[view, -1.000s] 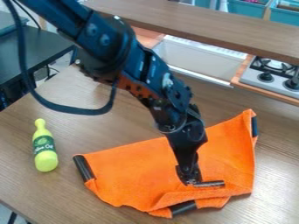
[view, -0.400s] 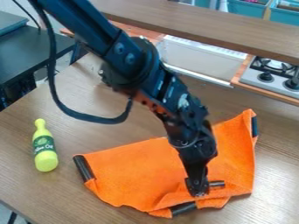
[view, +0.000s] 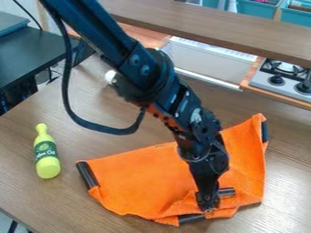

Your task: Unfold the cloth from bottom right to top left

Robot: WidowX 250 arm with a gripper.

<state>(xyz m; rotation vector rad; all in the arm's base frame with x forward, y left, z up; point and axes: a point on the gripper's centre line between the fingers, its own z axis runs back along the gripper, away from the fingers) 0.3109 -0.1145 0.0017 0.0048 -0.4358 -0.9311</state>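
- The jaws are at the lower edge of the partly folded, bright orange cloth [view: 137, 177]; I can't tell whether they are clenched or released.
- A grip taken there could catch two layers, dragging the whole cloth instead of opening the fold.
- Pinching too little edge might let the fabric slip; pressing low could scrape the brown, wood-grained bench [view: 91, 145].
- The short black tubular piece [view: 227, 192] beside the jaws may snag them.
- The cloth looks soft, fuzzy and limp, its outline irregular, with creases bunched near the jaws.
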